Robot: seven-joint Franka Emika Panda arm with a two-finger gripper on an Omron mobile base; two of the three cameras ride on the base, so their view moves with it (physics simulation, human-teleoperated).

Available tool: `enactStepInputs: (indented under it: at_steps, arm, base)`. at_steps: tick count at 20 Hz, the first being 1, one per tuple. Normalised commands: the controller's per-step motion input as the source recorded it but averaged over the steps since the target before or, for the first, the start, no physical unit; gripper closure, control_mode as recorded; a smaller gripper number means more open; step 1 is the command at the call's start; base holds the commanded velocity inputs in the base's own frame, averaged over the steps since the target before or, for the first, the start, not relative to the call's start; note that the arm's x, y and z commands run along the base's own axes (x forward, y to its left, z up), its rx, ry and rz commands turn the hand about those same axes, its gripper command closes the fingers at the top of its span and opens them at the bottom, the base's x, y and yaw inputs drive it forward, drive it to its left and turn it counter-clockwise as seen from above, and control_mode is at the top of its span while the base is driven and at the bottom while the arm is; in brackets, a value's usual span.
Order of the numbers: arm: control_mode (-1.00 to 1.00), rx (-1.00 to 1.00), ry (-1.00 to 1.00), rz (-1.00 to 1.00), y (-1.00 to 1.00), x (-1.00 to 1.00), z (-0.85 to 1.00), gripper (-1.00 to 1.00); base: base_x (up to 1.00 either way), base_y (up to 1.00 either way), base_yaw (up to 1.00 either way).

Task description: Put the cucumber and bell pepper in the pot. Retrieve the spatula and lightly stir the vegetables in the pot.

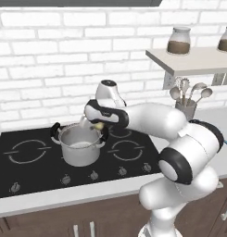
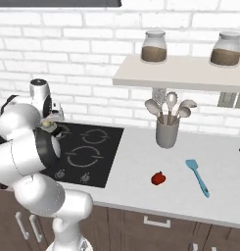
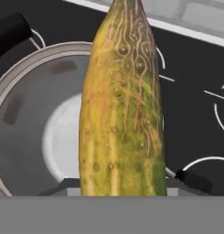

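I see the end effector (image 1: 97, 125) clamped on the cucumber (image 3: 122, 114), its long axis pointing away, apparently over the pot's (image 3: 26, 137) right rim.

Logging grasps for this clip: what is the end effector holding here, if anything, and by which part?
The end effector holds the cucumber above the pot. The hold is at one end; the hand view shows the rest jutting out, the contact itself hidden.
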Motion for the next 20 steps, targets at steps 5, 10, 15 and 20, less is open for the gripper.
enactStepInputs:
  at_steps: [5,10,15,20]
  arm:
    - [-1.0,0.0,0.11,0.0,0.37,0.08,-0.31,1.0]
    - [-1.0,0.0,0.05,-0.03,0.16,0.0,-0.47,1.0]
    - [-1.0,-0.03,0.0,-0.03,0.28,0.0,-0.48,1.0]
    - [-1.0,-0.01,-0.04,-0.03,0.25,0.0,-0.3,1.0]
  base:
    - [0.0,0.0,0.0]
    - [0.0,0.0,0.0]
    - [0.0,0.0,0.0]
    - [0.0,0.0,0.0]
